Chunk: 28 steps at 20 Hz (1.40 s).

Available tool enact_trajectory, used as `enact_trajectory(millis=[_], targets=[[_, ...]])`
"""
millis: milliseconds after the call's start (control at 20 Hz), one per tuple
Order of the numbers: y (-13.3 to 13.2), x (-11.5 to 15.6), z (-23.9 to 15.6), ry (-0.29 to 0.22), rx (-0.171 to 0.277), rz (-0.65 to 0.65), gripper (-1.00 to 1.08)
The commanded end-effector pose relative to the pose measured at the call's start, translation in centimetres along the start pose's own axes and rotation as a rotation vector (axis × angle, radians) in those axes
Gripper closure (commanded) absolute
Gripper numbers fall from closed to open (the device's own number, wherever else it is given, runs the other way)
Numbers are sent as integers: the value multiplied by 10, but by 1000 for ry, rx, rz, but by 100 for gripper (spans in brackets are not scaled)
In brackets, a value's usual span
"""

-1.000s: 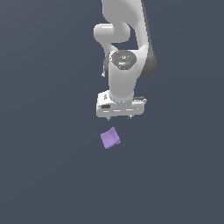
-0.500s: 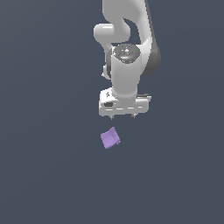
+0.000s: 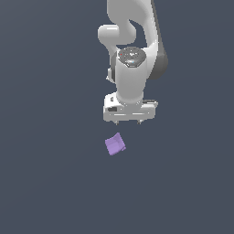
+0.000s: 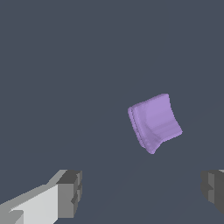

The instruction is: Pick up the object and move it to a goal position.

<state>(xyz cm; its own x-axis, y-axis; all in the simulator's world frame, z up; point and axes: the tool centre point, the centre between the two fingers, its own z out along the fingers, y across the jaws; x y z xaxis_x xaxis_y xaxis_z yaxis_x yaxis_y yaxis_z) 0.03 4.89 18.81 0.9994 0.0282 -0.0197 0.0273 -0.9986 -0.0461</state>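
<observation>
On the dark floor, the object (image 3: 115, 144) lies untouched, just beside the gripper (image 3: 127, 122) and clear of it. The jaws stand wide apart, holding nothing. Nothing is done yet: grasp, lift and carry to goal all remain.
</observation>
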Motion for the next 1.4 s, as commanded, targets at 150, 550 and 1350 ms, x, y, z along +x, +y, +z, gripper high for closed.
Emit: enact_trajectory(millis=[150,550,1350], targets=[[3,2,8,-1,3,82,-92],[11,8,28,-1,6,286,-92],[35,19,74,10,-6,774,-92]])
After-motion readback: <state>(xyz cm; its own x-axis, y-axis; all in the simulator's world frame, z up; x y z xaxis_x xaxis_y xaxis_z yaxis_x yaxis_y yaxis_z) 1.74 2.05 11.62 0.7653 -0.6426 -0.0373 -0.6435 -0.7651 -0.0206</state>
